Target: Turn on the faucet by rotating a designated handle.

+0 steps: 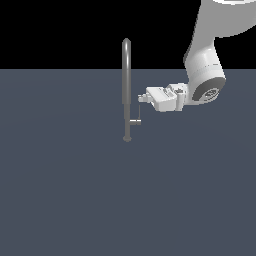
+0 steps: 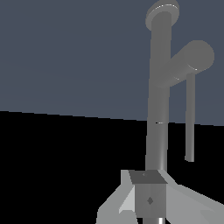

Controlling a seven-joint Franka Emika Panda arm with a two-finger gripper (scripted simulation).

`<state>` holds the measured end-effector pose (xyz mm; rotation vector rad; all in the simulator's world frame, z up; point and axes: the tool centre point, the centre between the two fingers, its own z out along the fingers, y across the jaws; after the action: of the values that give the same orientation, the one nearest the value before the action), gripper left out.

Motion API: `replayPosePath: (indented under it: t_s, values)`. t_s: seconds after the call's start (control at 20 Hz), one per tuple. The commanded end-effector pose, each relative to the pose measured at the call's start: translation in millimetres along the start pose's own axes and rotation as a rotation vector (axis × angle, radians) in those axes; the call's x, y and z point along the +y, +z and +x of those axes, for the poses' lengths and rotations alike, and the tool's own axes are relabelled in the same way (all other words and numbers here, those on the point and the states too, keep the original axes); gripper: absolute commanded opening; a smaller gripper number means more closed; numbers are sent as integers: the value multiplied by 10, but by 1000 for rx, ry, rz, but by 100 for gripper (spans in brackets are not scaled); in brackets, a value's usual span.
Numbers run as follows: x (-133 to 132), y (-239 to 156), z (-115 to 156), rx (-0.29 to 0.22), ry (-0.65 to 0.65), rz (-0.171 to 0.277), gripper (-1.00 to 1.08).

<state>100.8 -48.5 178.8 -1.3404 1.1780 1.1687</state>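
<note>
The faucet (image 1: pixel 126 75) is a tall grey tube with an arched top, standing on a small round base on the dark floor. The handle (image 1: pixel 135 121) is a short stub off its lower stem, ending in a thin rod (image 1: pixel 139 111) that points upward. My gripper (image 1: pixel 141 98) reaches in level from the exterior view's right, its tips at the rod's upper end, just beside the tube. Whether it touches the rod I cannot tell. In the wrist view the fingers (image 2: pixel 148 197) are pressed together, empty, in front of the faucet (image 2: pixel 158 100), with the handle (image 2: pixel 189 61) to one side.
The white arm (image 1: pixel 205 75) comes down from the upper right of the exterior view. A flat dark grey floor (image 1: pixel 75 190) lies around the faucet, with a black background behind it.
</note>
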Motion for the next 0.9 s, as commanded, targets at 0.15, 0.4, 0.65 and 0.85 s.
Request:
replayPosePath:
  t_s: [0.15, 0.4, 0.65, 0.85]
  values:
    - [-38, 40, 238, -55, 54, 57, -100]
    - [-45, 58, 308, -71, 70, 72, -100]
    - [-24, 59, 301, -70, 70, 71, -100]
    - [51, 65, 269, -70, 70, 71, -100]
